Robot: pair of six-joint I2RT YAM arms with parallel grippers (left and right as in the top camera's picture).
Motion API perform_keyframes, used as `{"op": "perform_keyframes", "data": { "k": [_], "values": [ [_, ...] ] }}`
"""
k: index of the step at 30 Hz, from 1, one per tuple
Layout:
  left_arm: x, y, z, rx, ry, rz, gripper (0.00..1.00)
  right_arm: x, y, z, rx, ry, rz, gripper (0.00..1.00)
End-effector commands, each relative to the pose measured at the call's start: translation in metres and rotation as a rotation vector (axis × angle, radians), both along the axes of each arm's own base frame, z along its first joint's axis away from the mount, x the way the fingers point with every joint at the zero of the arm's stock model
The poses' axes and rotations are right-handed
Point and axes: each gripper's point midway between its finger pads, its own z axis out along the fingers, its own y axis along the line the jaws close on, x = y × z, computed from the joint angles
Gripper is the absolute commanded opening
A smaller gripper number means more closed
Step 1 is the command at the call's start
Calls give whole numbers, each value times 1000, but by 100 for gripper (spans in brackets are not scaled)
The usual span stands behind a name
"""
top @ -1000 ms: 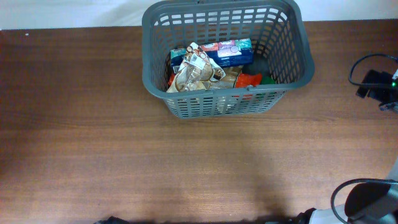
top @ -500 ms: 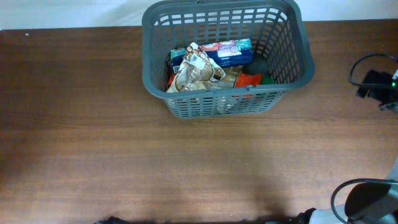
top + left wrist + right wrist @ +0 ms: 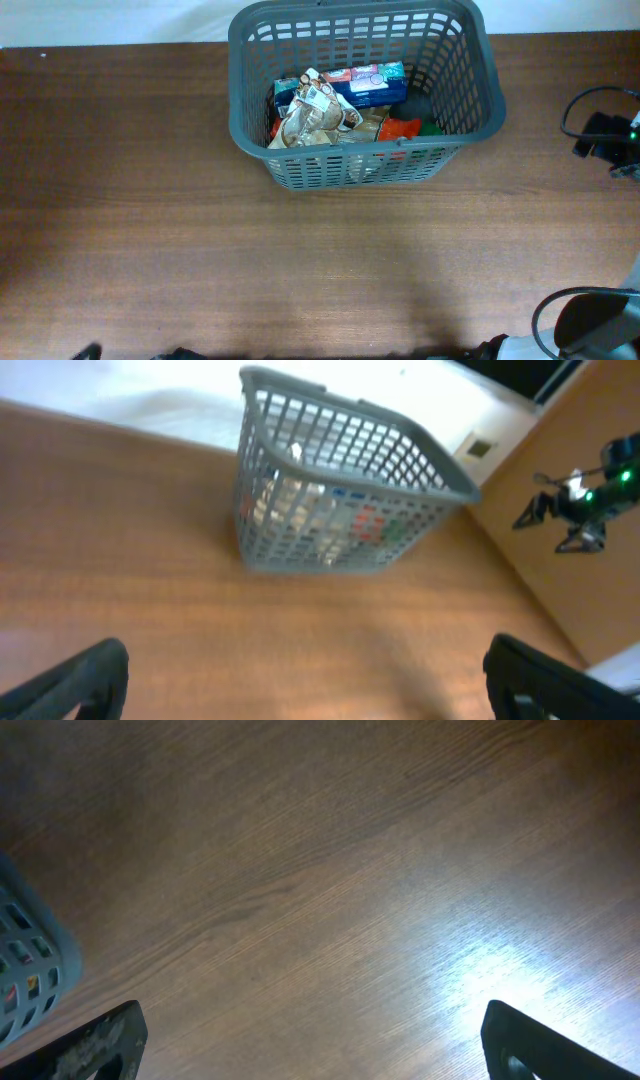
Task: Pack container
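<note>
Your dark grey container (image 3: 360,168), slotted-lattice plastic with rounded corners, is sitting on the wood-grain table (image 3: 200,250), crinkly packets (image 3: 312,118) lying inside it. Overhead is showing those packets sharply, left wrist only blurring them through the lattice. Your left gripper (image 3: 315,690) and right gripper (image 3: 330,1045) are both hanging with jaws spread, apart from the container.

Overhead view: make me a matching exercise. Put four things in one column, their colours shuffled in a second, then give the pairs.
Things
1. basket
2. box at the back of the basket
3. crumpled packet at the left inside
4. packet at the front right inside

Colours
A. red
B. dark grey
C. blue
D. tan and white

Pairs: 1-B, 2-C, 3-D, 4-A
</note>
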Motion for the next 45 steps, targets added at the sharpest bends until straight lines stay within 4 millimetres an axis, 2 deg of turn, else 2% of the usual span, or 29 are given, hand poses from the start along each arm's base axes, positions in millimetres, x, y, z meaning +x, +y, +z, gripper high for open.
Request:
{"op": "perform_keyframes", "data": {
  "k": [1,5,13,24,29,36,45],
  "values": [
    [25,-12,-10,182,-54,-65,99,-1,-2,-2,6,1,-13,99],
    [61,-29,-24,256,-88,-105,99,-1,-2,-2,6,1,-13,99],
    [119,-62,-83,286,-54,-182,99,-1,-2,-2,6,1,-13,99],
    [171,-88,-104,313,-264,-207,99,-1,-2,-2,6,1,-13,99],
    [180,-86,-115,294,-343,-169,99,-1,-2,-2,6,1,-13,99],
    [182,-69,-126,272,-482,-83,99,-1,-2,-2,6,1,-13,99],
    [189,-38,-141,303,-476,51,99,-1,-2,-2,6,1,-13,99]
  ]
}}
